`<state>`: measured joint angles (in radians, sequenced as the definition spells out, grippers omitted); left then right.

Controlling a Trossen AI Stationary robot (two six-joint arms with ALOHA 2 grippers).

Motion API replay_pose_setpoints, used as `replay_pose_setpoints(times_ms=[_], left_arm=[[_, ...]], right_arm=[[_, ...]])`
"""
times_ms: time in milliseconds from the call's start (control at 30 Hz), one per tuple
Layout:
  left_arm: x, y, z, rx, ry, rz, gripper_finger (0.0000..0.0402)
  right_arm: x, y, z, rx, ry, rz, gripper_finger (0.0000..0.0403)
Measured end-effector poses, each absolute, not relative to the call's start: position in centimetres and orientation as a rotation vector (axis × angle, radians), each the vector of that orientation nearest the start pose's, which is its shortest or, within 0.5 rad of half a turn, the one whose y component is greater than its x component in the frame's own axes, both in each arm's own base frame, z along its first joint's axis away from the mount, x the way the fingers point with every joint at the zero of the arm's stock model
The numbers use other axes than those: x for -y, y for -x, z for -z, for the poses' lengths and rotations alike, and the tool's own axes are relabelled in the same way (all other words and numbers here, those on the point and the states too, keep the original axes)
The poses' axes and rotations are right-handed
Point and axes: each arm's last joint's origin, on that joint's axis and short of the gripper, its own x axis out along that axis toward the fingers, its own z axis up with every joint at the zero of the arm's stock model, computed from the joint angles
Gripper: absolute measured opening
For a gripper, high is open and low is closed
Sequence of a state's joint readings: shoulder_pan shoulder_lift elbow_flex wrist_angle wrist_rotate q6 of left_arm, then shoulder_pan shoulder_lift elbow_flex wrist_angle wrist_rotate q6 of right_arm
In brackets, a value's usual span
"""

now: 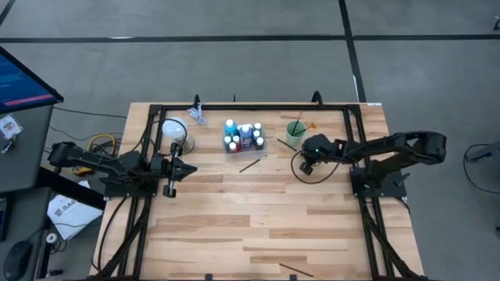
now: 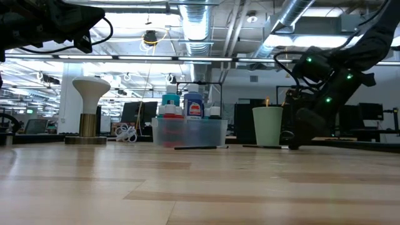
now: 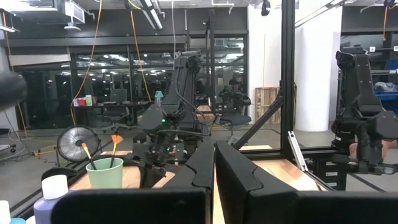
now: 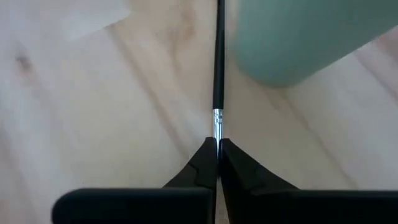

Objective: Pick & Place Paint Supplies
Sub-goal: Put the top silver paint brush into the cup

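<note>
right gripper [image 4: 217, 144] jaws clamped on thin black paintbrush [image 4: 218, 62], green cup [image 4: 305, 37] with two brushes just beside jaws, clear tray [image 1: 245, 144] full of paint bottles [image 1: 246, 133], left gripper [image 1: 173, 167] jaws closed, empty

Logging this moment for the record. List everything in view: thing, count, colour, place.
Clear rectangular plastic tray: one, table's far middle.
White-capped paint bottles: several, blue, teal, red; standing in the tray.
Translucent green cup: one, right of the tray; holds brushes, one orange-tipped.
Thin dark-handled brush: one, flat on the table beside the cup.
Second dark brush: one, lying before the tray.
White lamp-shaped object: one, left of the tray.
Right gripper: jaws shut on the brush's metal ferrule.
Left gripper: shut, idle at left.
</note>
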<state>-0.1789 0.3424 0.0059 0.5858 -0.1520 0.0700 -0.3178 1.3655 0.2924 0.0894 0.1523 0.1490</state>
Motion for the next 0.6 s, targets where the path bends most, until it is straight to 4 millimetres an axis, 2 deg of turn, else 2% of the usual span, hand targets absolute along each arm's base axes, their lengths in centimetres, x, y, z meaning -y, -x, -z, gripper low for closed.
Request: replay_pose_setpoints(times_ms=[200,367,600], left_arm=[[1.6,-11.5,-19.2,0.247,-0.029,0.018,0.0002],[1.6,-11.5,-19.2,0.247,-0.029,0.018,0.0002],[1.6,-11.5,-19.2,0.247,-0.029,0.018,0.0002]], right_arm=[[4.6,-17.7,-10.4,-0.975,-0.263,0.375,0.0001],[3.7,-17.8,-12.4,-1.051,-0.293,0.342,0.0],[2.3,-19.6,-18.0,-1.073,-0.192,0.28,0.0002]])
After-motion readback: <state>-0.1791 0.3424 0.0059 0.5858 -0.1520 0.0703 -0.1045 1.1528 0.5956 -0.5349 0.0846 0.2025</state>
